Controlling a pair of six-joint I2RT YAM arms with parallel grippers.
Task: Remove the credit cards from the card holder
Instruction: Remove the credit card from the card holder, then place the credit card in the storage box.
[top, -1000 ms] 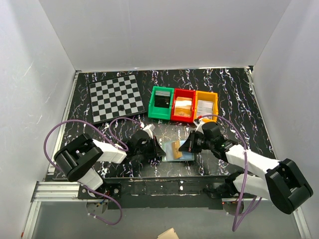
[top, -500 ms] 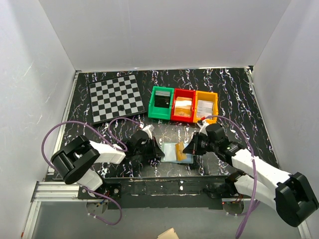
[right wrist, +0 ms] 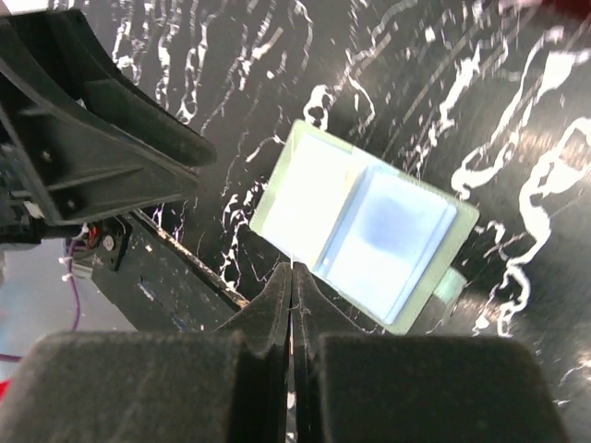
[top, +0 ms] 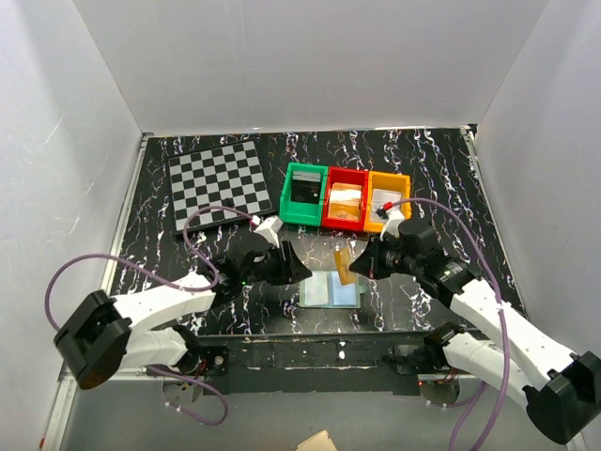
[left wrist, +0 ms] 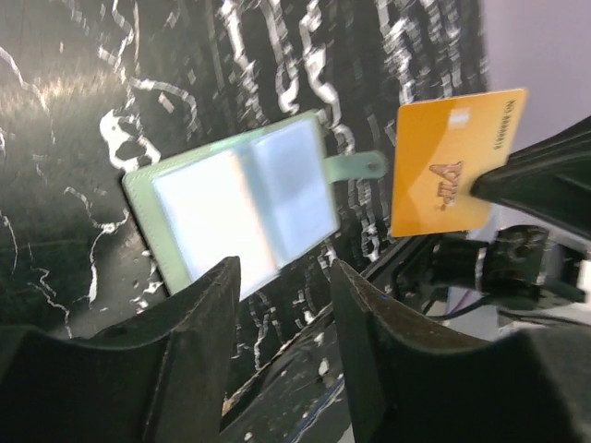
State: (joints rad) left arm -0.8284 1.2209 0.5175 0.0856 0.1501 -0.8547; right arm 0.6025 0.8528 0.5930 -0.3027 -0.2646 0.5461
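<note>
The card holder [top: 331, 291] lies open and flat on the table, its light blue inside facing up and its snap tab to the right. It also shows in the left wrist view [left wrist: 235, 198] and in the right wrist view [right wrist: 365, 226]. My right gripper [top: 358, 265] is shut on an orange credit card [top: 344, 263] and holds it upright above the holder's right side. The left wrist view shows the card's face [left wrist: 452, 161]. In the right wrist view only its thin edge shows between the shut fingers of that gripper [right wrist: 293, 274]. My left gripper [top: 293, 270] is open and empty, just left of the holder and above it [left wrist: 284, 268].
A green bin [top: 302, 193], a red bin [top: 345, 199] and an orange bin [top: 388, 197] stand in a row behind the holder, each holding cards. A chessboard [top: 221, 183] lies at the back left. The table's front edge runs close below the holder.
My right gripper has pulled the orange card out of the holder and lifted it up and back. My left gripper has come off the holder's left edge and risen; the holder now lies flat.
</note>
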